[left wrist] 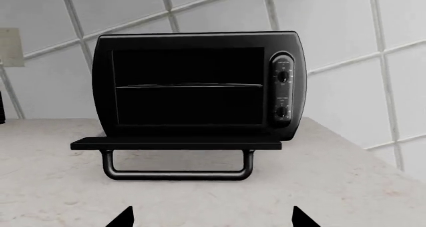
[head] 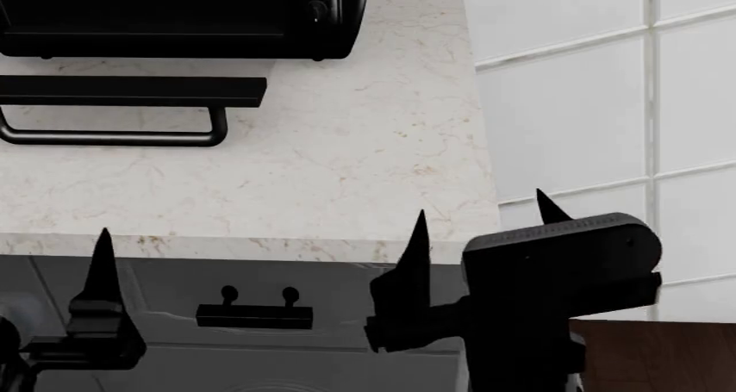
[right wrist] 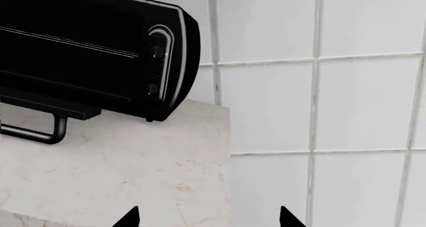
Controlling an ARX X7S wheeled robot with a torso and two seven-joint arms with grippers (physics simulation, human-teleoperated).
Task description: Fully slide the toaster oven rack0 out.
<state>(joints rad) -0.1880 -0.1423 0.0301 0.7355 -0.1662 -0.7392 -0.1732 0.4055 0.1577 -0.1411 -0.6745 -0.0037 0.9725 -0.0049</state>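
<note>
Both black pincers stood with their pointed fingers spread apart and gripping nothing: the left gripper (left wrist: 211, 218) faced the glossy black toaster oven (left wrist: 197, 85) head-on, the right gripper (head: 481, 237) hung off the speckled pale marble counter (head: 345, 177) at its tiled-wall end. Between left gripper and oven, the flat black door (left wrist: 176, 144) lay folded down flat, its tubular bar handle (left wrist: 177, 173) foremost. Deep in the dark cavity, the thin pale-grey wire rack (left wrist: 189, 86) sat fully inside, seen edge-on.
</note>
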